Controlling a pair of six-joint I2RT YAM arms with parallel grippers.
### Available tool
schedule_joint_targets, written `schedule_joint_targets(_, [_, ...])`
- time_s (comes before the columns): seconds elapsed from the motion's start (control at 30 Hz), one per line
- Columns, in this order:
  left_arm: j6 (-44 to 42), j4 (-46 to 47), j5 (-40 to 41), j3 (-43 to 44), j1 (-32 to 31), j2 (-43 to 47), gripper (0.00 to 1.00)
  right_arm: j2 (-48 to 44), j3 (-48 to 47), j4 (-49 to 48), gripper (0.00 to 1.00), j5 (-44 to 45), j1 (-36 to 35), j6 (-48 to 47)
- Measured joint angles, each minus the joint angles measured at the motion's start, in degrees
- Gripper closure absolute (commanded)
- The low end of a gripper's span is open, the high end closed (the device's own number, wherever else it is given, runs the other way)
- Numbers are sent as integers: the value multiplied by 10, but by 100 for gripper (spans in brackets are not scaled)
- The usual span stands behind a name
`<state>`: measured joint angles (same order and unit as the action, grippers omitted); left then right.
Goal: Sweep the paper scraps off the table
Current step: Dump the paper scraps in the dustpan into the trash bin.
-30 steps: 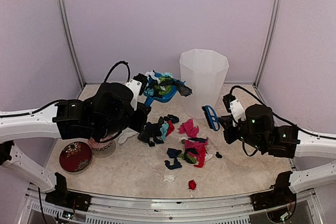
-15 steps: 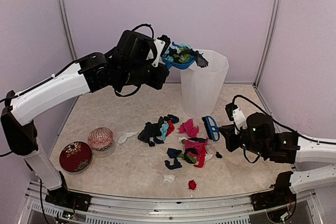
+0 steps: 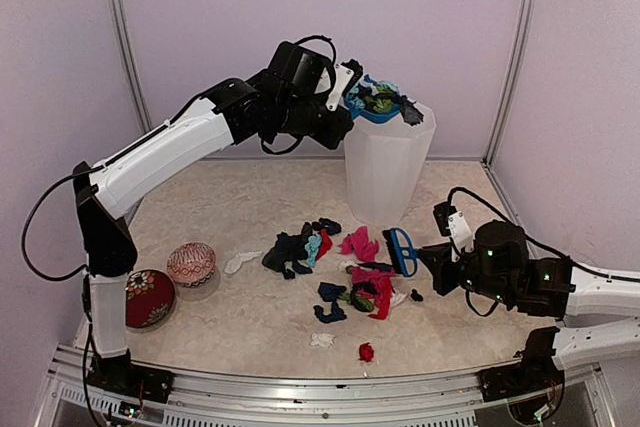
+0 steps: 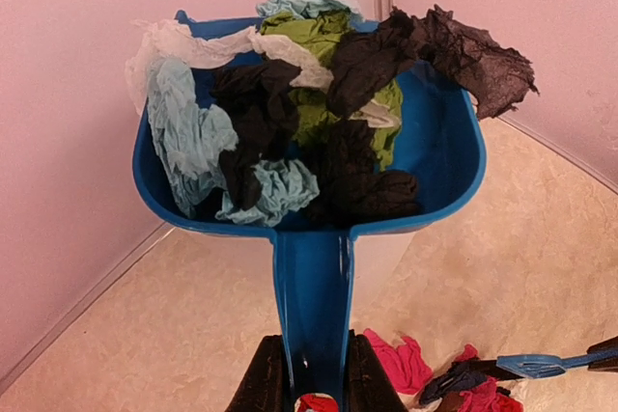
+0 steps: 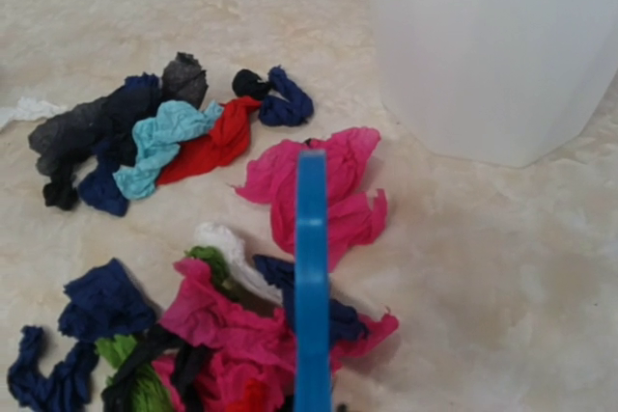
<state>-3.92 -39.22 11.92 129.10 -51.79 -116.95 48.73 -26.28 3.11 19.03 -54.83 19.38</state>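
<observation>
In the top view, you see the left claw (image 3: pixel 343 90) clenched on the handle of the dustpan (image 3: pixel 380 110), which it holds over the rim of the bin (image 3: pixel 388 167). Many paper scraps (image 3: pixel 350 272) lie on the tabletop (image 3: pixel 250 322) by the right claw (image 3: pixel 425 252), which is closed on the brush (image 3: pixel 401 250). In the left wrist view, the pan is heaped with scraps and level, not yet tipped. In the right wrist view, the brush stands among pink, red and dark scraps, so judge one load gathered and more sweeping required.
</observation>
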Motion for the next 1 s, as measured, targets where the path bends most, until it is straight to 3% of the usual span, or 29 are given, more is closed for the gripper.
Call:
schedule_joint_targets(0.43, [48,13,-235,19,62,-23,100,-1,11,-10,100,-20,3,14])
schedule_joint_targets(1.0, [325,211,-553,-32,126,-68,100,6,19,-26,100,-33,3,32])
